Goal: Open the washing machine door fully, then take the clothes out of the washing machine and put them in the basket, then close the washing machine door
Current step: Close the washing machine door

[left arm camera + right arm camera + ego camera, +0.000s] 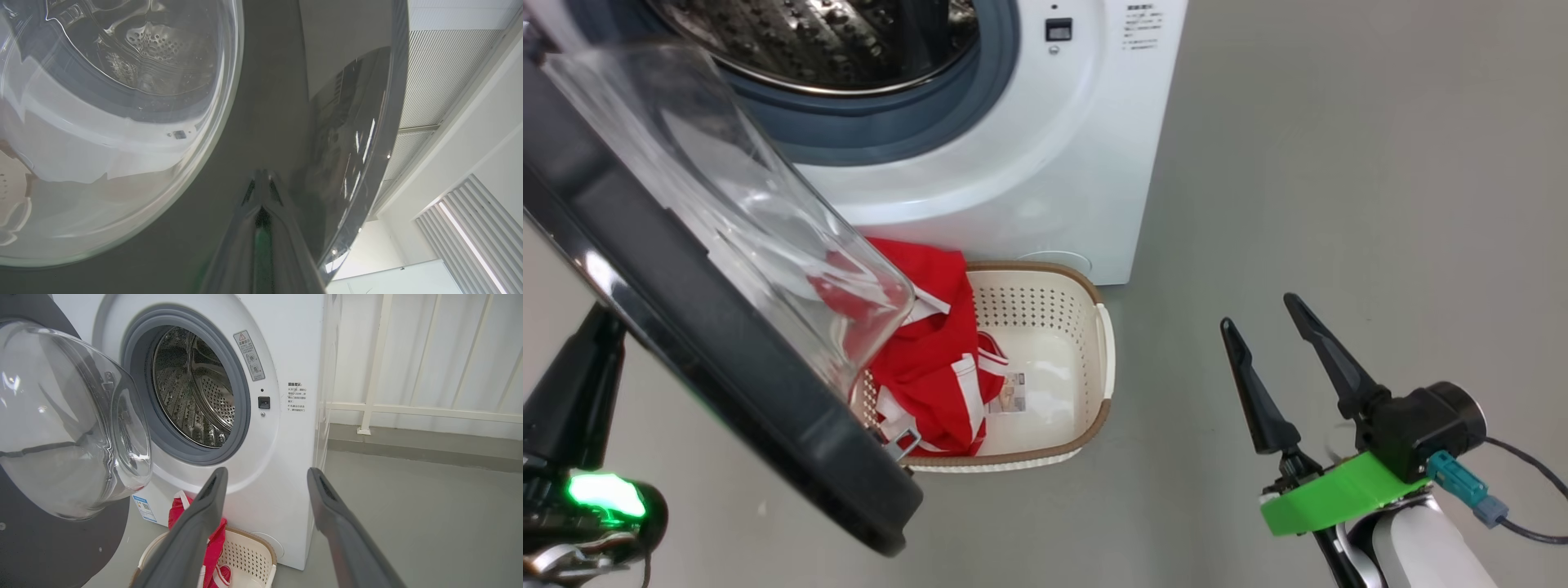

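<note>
The washing machine (1029,163) stands at the top with bare steel showing in its drum (196,388). The washing machine door (686,343) stands partly open at the left, its glass bowl (61,416) facing the machine. My left gripper (261,183) is shut, with its tips against the door's glossy black outer face; its dark fingers (576,392) rise behind the rim. The red and white clothes (931,359) lie in the left half of the cream basket (1094,327) on the floor before the machine. My right gripper (1258,310) is open and holds nothing, to the right of the basket.
Grey floor (1339,163) stretches to the right of the machine. A white railing (376,375) and wall stand beyond the machine's right side. A cable hangs off my right wrist (1527,490).
</note>
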You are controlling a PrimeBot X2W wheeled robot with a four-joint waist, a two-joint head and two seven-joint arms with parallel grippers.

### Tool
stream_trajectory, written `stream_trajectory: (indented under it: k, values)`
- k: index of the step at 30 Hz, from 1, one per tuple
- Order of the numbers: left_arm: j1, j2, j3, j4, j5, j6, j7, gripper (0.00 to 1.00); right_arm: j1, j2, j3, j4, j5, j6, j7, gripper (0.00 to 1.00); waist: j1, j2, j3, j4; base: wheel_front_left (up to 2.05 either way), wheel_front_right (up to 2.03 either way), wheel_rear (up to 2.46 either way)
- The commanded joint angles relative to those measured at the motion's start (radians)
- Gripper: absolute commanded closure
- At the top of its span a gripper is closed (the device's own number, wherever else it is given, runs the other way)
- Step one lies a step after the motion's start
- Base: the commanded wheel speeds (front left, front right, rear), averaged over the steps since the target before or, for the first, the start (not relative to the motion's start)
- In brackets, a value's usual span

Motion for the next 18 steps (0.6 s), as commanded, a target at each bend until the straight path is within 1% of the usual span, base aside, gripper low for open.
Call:
stream_trajectory:
  k: [1,11,18]
  values:
    - [-0.046,0.019,0.023,-0.028,0.012,-0.01,-0.003,1.0,-0.038,0.001,0.024,-0.03,0.013,0.006,-0.006,0.0,0.0,-0.0001,0.006,-0.011,0.0,0.0,0.0]
    - [-0.095,0.003,-0.002,0.008,0.049,-0.022,-0.033,1.0,-0.036,0.001,0.026,-0.034,0.024,0.006,-0.006,0.0,0.0,-0.0001,0.017,-0.063,0.0,0.0,0.0]
    - [-0.134,-0.001,-0.019,0.043,0.075,-0.042,-0.046,1.0,-0.03,0.001,0.032,-0.038,0.029,0.006,-0.006,0.0,0.0,-0.0001,0.023,-0.089,0.0,0.0,0.0]
